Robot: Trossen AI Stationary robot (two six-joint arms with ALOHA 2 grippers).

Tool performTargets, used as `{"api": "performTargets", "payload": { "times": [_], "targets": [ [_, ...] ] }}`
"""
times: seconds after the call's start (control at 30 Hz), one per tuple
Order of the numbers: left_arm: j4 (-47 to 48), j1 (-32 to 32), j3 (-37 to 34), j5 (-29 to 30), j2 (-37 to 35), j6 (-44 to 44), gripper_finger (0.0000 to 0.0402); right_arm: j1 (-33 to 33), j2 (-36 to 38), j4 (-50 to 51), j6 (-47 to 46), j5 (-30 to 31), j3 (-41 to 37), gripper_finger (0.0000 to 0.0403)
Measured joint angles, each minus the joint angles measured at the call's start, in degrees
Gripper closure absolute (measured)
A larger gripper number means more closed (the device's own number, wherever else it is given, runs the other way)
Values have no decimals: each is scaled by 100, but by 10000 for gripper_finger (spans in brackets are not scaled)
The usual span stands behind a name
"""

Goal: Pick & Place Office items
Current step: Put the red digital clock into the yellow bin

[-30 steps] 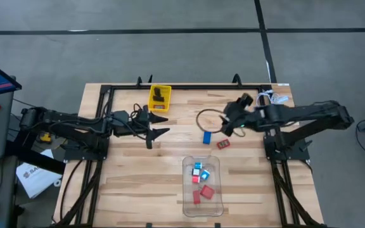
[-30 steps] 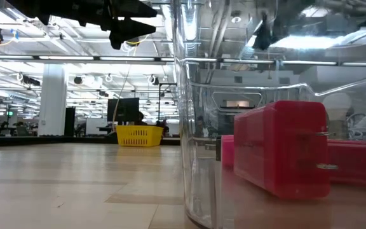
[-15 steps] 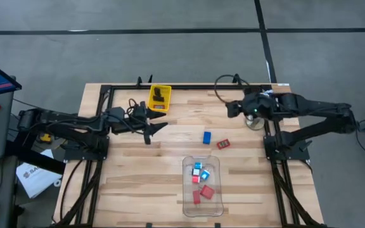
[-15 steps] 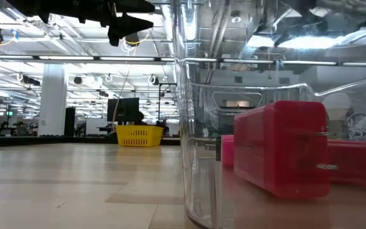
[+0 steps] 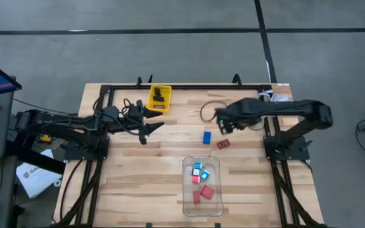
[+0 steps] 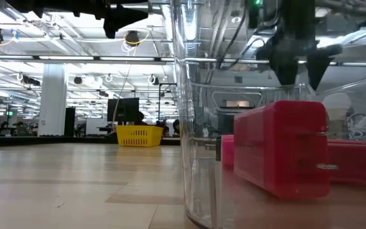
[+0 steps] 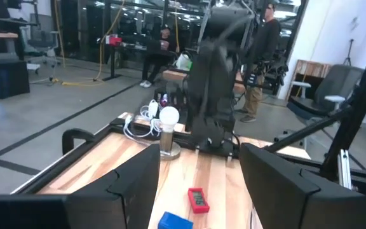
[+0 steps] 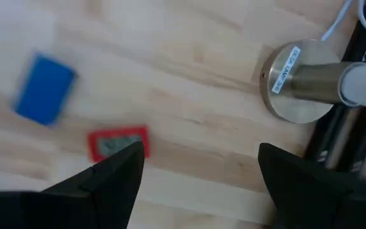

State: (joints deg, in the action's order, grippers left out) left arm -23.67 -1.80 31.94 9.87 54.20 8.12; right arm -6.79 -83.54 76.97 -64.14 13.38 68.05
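Note:
On the table a blue block and a red block with a pale label lie flat beside each other. My right gripper hangs open above them, pointing down; in its wrist view the red block lies by one finger and the blue block farther off. My left gripper stands open and level, left of the middle, high over the table, touching nothing. Its wrist view looks at both blocks. A clear bin holds several red and white-and-cyan pieces.
A yellow tray with a black piece stands at the far edge. A white round lamp on a metal foot with coiled cable stands at the far right. Bare wood lies left of the bin. People stand in the room beyond.
My right gripper has swung back toward the far right corner, then come down toward the middle over the red block, rolling and tipping until it points down. My left gripper has drawn back a little toward the left edge and risen slightly. No block has moved.

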Motion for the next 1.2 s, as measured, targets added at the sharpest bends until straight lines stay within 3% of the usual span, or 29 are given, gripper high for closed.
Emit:
{"api": "performTargets", "payload": {
  "times": [0.23, 0.5, 0.67, 0.8, 0.93, 1.2],
  "targets": [
    [103, 0, 0, -122, -20, -37, 187, 580, -1018, 320, 2385, 339, 2, 101],
    [215, 12, 0, -122, -18, -19, 187, 1204, -1432, 428, 4475, 751, -118, 101],
    [230, 117, 0, -121, -18, -2, 187, 1509, -1435, -130, 4996, 685, -423, 101],
    [227, 159, 0, -122, -18, -11, 187, 1483, -1635, -400, 4842, 117, -566, 101],
    [224, 157, 0, -120, -16, -13, 187, 1360, -1712, -1386, 4990, -365, -686, 101],
    [316, 157, 0, -120, -16, -15, 187, 1262, -1638, -2022, 5870, -346, -714, 101]
  ]
}}
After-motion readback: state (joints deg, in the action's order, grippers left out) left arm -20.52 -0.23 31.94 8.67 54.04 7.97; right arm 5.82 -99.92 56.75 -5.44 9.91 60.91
